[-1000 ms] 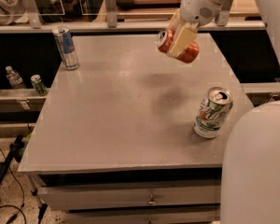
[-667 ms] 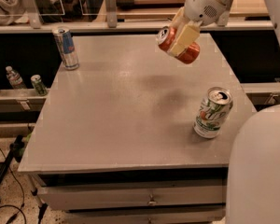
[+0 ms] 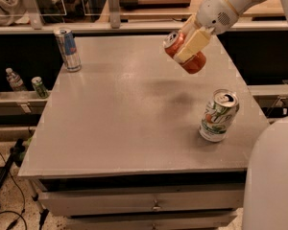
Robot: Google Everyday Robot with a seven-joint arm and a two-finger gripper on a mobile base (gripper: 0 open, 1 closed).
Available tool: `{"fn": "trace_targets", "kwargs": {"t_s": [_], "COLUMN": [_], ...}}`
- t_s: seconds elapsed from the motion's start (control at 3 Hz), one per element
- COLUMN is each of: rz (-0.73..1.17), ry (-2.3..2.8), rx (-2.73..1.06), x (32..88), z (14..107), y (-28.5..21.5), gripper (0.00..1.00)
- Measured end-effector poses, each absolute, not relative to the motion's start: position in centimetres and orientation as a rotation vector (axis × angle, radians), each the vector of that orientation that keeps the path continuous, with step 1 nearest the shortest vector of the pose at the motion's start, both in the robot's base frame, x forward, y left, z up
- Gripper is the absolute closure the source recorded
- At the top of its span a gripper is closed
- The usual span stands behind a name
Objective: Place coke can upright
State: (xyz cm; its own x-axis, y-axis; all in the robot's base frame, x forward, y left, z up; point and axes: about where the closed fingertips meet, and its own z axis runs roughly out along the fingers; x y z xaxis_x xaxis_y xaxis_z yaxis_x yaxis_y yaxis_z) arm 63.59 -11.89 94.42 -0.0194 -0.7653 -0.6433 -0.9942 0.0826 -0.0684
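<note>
Coke can, orange-red aluminium with silver top [image 3: 195,64], held in air over far right part of grey tabletop [image 3: 120,128], tilted, top toward upper left. Gripper [image 3: 186,53] clamped across can body, cream finger [image 3: 192,44] over side. White-and-green can [image 3: 219,115] upright near right edge; slim blue-and-silver can [image 3: 67,49] upright at far left corner.

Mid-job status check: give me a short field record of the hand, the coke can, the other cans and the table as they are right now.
hand: above the far right part of the table, shut on the coke can
coke can: held in the air, tilted, silver top pointing up-left, not touching the table
white-and-green can: upright on the table's right side, nearer the camera than the hand
blue-and-silver can: upright at the far left corner
table: grey top
task state: coke can not yet set down upright
</note>
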Motion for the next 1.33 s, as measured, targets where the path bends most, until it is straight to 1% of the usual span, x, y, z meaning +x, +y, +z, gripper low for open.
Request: {"fn": "trace_targets", "kwargs": {"t_s": [1.33], "rz": [0.861], "ry": [1.787], "rx": [-1.454], "x": [63.9], "z": [92.3], "y": [-13.9], "gripper": [1.00]}}
